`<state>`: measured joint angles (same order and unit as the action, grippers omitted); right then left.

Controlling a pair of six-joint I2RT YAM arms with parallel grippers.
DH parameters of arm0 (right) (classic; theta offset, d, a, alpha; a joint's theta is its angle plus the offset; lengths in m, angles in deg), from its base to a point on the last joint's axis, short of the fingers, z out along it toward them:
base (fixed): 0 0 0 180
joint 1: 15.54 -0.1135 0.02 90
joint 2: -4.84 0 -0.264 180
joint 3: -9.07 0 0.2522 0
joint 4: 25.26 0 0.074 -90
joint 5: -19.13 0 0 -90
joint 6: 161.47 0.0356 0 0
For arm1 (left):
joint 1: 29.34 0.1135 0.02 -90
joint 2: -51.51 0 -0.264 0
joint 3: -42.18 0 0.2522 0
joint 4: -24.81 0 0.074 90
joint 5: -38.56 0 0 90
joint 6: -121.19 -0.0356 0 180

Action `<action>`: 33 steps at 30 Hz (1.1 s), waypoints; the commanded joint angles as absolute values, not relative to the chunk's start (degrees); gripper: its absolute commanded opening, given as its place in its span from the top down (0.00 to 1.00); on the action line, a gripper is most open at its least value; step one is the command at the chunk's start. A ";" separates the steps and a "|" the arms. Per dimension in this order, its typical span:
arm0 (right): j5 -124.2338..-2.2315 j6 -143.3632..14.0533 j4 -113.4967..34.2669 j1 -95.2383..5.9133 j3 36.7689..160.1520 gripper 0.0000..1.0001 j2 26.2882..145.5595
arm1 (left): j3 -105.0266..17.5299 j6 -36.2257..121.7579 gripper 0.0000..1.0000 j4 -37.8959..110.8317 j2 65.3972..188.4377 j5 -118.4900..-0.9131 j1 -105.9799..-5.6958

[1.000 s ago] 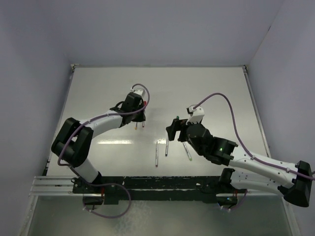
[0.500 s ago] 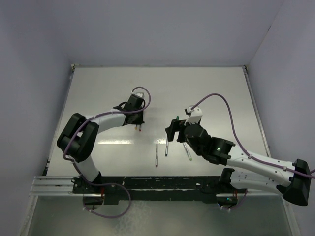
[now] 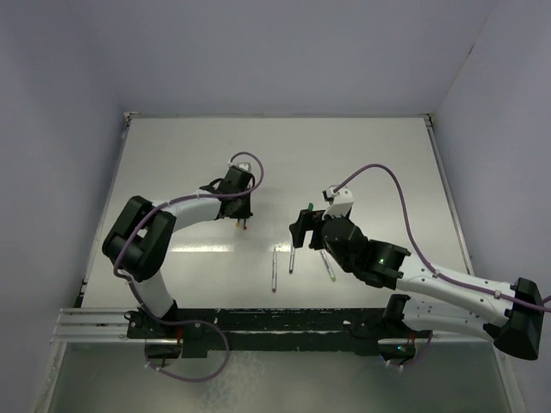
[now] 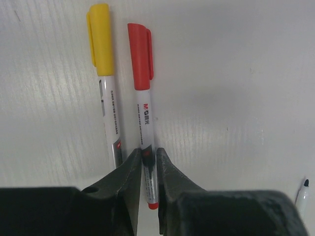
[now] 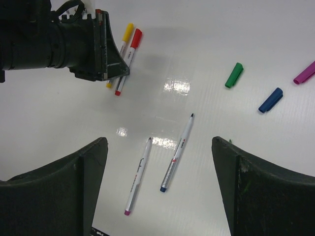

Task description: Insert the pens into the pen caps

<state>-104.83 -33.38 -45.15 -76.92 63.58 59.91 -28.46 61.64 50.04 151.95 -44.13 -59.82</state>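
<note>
Left gripper [image 4: 148, 152]: narrow about capped red pen [image 4: 143, 113], flat on tabletop [image 4: 236, 73] beside yellow pen [image 4: 106, 98]; grip unclear to us. Right gripper [image 5: 158, 142]: wide, empty. We advise straight lift, no drag.

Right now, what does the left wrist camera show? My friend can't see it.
The left gripper closely straddles the barrel of a red-capped pen lying on the white table. A yellow-capped pen lies parallel beside it.

Left arm [image 3: 189, 207] and right arm [image 3: 448, 288]: white links, black joint housings and bases. Purple cable [image 3: 404, 200] looped along each. Green status light [image 3: 373, 255] on right arm, lit. Left gripper [image 4: 149, 160] and right gripper [image 5: 158, 147] — matte black, wedge-shaped fingers.
</note>
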 commanded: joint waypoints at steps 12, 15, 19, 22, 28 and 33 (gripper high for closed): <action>-105.31 -33.14 -42.54 -77.06 62.52 0.12 59.77 | -33.93 61.48 0.74 54.24 143.35 -43.60 -59.48; -106.00 -33.19 -42.69 -77.03 62.38 0.12 59.61 | -33.01 61.51 0.73 54.28 140.86 -44.53 -59.64; -108.42 -30.88 -45.17 -77.02 62.33 0.09 58.74 | -30.27 61.10 0.73 53.87 136.69 -46.12 -60.55; -109.71 -28.81 -45.79 -76.99 61.32 0.00 57.68 | -27.48 61.02 0.73 54.15 132.82 -45.51 -62.97; -119.10 -26.09 -48.51 -76.92 59.53 0.00 55.26 | -21.59 63.69 0.74 57.74 126.38 -40.41 -72.54; -121.76 -21.00 -54.76 -73.87 60.31 0.00 55.02 | -16.77 69.59 0.72 58.05 122.90 -40.65 -79.33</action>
<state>-115.76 -26.76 -49.59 -76.33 59.43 55.67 -19.70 64.16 57.10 126.01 -42.80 -75.40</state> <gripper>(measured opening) 0.995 0.268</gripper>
